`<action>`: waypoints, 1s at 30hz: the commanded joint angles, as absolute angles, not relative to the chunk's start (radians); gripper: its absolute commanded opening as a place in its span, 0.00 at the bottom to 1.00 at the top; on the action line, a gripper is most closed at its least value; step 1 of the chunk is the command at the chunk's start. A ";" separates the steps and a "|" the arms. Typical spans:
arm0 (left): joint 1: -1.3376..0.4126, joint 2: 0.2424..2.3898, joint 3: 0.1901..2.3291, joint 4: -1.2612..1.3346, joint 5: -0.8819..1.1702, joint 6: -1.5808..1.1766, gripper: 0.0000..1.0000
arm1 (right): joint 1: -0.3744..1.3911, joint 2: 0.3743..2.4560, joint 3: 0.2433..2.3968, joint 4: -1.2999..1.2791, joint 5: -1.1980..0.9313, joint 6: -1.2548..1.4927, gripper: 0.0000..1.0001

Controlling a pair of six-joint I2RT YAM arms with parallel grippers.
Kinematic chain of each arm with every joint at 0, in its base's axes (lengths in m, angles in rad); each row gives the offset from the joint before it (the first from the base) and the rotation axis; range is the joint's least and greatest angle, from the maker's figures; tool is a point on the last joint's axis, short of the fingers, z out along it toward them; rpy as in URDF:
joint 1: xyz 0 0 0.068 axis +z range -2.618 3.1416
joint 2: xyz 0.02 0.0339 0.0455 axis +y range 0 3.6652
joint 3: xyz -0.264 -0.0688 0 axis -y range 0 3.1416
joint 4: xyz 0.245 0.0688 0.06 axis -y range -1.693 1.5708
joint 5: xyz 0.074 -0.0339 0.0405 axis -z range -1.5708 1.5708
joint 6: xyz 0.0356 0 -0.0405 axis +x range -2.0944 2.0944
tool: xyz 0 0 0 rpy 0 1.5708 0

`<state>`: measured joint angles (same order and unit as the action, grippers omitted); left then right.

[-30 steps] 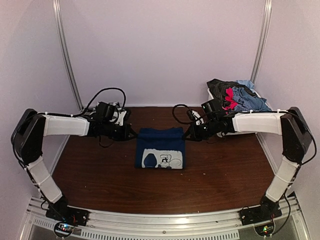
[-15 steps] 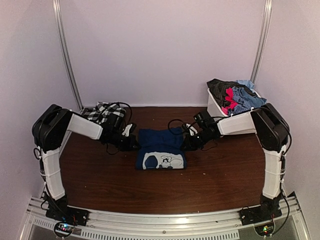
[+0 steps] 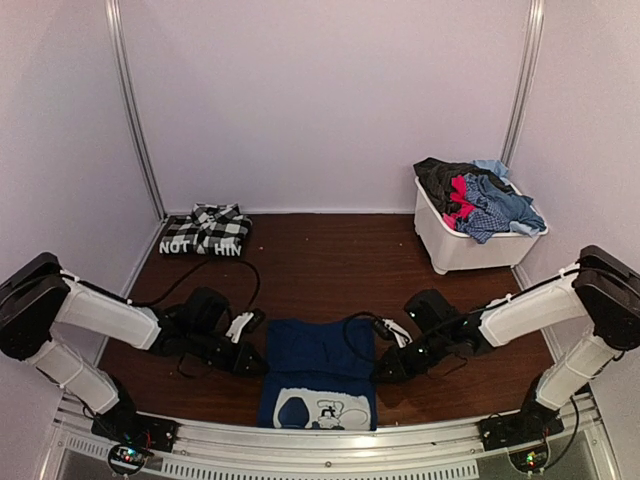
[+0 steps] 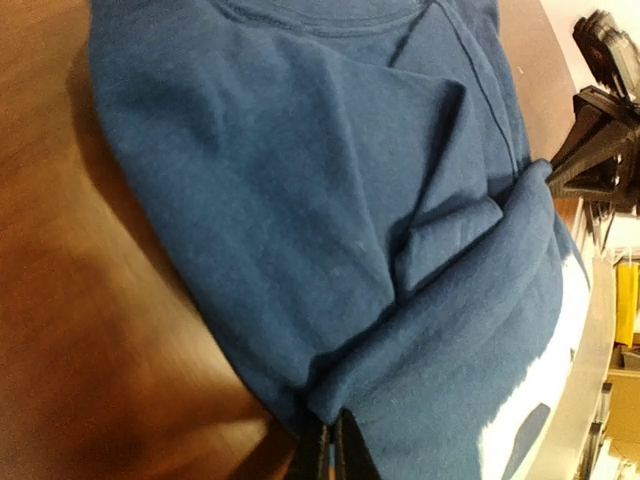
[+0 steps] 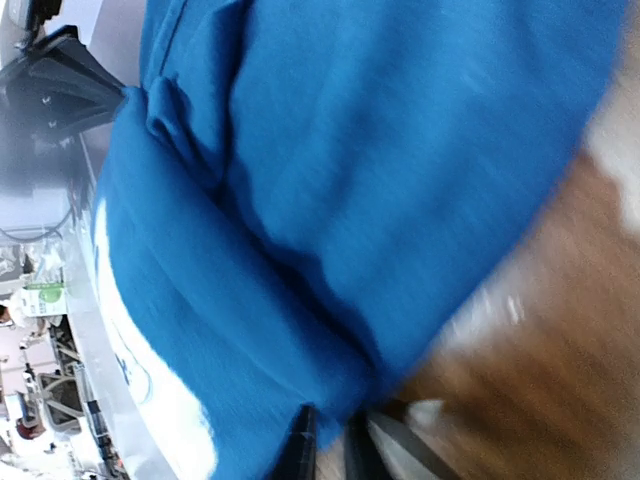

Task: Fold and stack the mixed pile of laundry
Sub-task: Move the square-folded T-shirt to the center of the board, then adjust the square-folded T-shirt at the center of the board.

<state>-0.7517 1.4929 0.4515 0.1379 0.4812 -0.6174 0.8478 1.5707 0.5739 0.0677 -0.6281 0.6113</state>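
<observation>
Top camera: high behind the arm bases (image 3: 135,432), looking down and forward over the whole bench (image 3: 320,260). Wrist cameras: very close, sighting along the left pincer (image 4: 329,452) and right pincer (image 5: 330,440) from opposite sides. All three share the blue garment (image 3: 318,350).

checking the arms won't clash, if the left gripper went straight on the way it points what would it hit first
The navy shirt: the left gripper is shut on its edge and points across it. Beyond the cloth, it's unclear what lies in that line, or whether the right gripper does, since depth is unclear.
</observation>
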 commanded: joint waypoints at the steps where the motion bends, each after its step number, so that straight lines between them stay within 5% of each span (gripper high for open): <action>1: -0.772 1.310 0.457 -0.072 0.381 -0.618 0.26 | 0.853 1.402 0.503 -0.007 -0.566 0.717 0.21; 4: -0.770 1.143 0.537 -0.219 0.266 -0.550 0.63 | 0.839 1.263 0.544 -0.151 -0.520 0.650 0.41; 6: -0.770 1.071 0.592 -0.251 0.216 -0.476 0.73 | 0.798 1.206 0.597 -0.195 -0.509 0.593 0.54; 9: -0.780 1.040 0.593 -0.152 0.189 -0.434 0.85 | 0.719 1.230 0.685 -0.213 -0.550 0.484 0.57; 20: -0.992 1.197 0.806 -0.271 0.090 0.300 0.79 | 0.619 1.702 1.062 -0.157 -0.920 0.305 0.47; 30: -1.052 1.496 0.897 -0.227 0.179 0.479 0.61 | 0.630 2.021 1.336 -0.114 -1.117 0.347 0.27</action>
